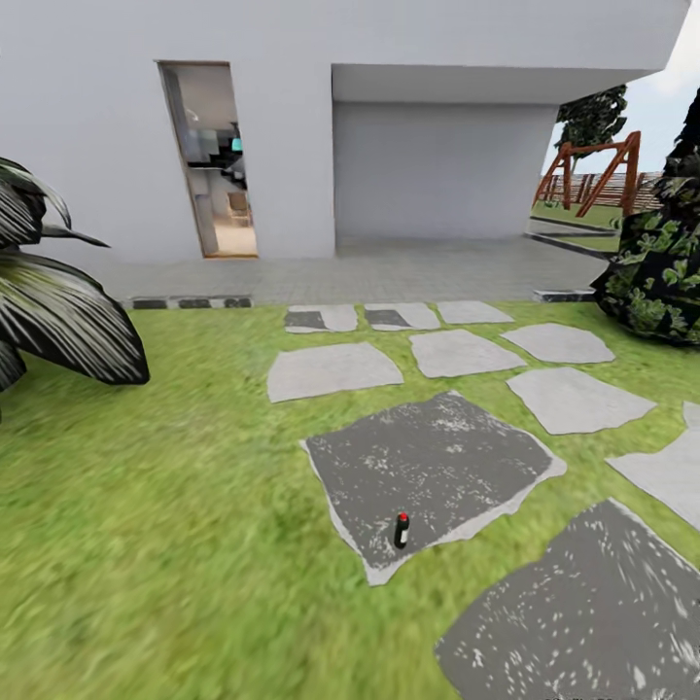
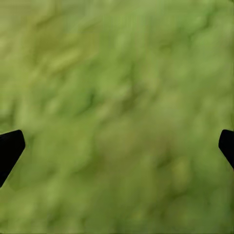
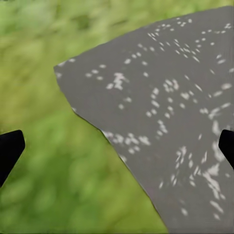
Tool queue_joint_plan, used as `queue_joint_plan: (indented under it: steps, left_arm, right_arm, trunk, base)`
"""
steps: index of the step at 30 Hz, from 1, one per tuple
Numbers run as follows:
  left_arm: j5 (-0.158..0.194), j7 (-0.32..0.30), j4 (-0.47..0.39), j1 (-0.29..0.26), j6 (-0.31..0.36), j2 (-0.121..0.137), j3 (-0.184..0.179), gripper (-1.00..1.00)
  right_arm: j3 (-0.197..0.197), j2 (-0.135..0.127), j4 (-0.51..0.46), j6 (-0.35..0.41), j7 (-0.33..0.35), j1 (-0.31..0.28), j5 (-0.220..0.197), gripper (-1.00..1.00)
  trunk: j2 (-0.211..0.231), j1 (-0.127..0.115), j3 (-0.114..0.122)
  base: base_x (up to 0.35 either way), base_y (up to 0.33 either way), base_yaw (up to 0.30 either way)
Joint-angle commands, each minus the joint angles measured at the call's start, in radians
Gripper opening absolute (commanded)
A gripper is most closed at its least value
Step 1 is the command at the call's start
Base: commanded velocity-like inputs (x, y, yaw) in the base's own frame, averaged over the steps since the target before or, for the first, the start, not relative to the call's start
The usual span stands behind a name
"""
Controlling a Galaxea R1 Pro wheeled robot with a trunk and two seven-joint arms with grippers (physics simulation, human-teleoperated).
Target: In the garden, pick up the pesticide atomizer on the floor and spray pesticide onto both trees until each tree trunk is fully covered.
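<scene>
Grey stepping stone [image 1: 433, 467] carries the pesticide atomizer [image 1: 402, 530], upright near its front edge. It looks light and hard; grab its dark middle. Left gripper [image 2: 117, 146] and right gripper [image 3: 117, 146] are spread apart.

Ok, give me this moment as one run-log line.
phase: approach | small dark bottle: upright on dark stepping stone | left gripper: open, over grass | right gripper: open, empty | trees: in view
</scene>
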Motion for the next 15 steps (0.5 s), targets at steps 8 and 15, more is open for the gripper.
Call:
queue_joint_plan:
  steps: [8,15]
  left_arm:
    - [0.001,0.000,0.002,0.000,-0.003,0.000,0.001,1.00]
    - [0.001,0.000,0.002,0.000,-0.003,0.000,0.001,1.00]
  right_arm:
    - [0.000,0.000,0.000,-0.003,0.000,-0.001,0.003,1.00]
    - [0.000,0.000,0.000,-0.003,0.000,-0.001,0.003,1.00]
  trunk:
    - [0.000,0.000,-0.001]
    - [0.000,0.000,-0.001]
  base:
    - [0.148,0.259,-0.262]
    - [0.156,0.217,-0.264]
